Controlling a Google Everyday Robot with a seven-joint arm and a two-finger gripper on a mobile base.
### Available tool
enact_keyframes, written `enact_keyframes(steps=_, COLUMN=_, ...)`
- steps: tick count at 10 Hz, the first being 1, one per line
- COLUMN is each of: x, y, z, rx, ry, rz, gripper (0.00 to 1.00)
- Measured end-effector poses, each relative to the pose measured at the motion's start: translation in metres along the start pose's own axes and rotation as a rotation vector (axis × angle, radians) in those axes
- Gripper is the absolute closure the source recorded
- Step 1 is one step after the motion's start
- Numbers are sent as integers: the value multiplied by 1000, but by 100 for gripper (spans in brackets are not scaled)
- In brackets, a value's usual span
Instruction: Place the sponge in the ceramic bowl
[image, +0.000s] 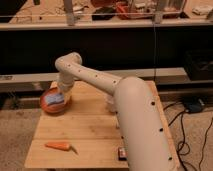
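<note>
Camera view: the sponge (53, 100) shows inside the rim of the ceramic bowl (45, 106), a light-blue pad against the orange-red inside, at the left rear of the desk (90, 130). The placing looks all but done. At most, letting go and lifting clear may be left. The pincer (62, 94) hangs over the bowl's right side, at or just above the sponge. Whether it grips the sponge or has released it, I cannot tell. 1 carrot (58, 146) lies near the front edge, well apart from the bowl.
</note>
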Motion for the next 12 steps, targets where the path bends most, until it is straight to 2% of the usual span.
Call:
enact_keyframes(steps=4, x=-2, y=-6, z=-2, rx=-2, ry=-7, rz=-16, gripper=43)
enact_keyframes(steps=7, x=-5, y=-11, z=-2, rx=-3, ry=-13, rz=-29, gripper=21)
enact_keyframes(steps=12, x=-8, y=-17, z=0, rx=-5, ry=-22, rz=-43, gripper=20)
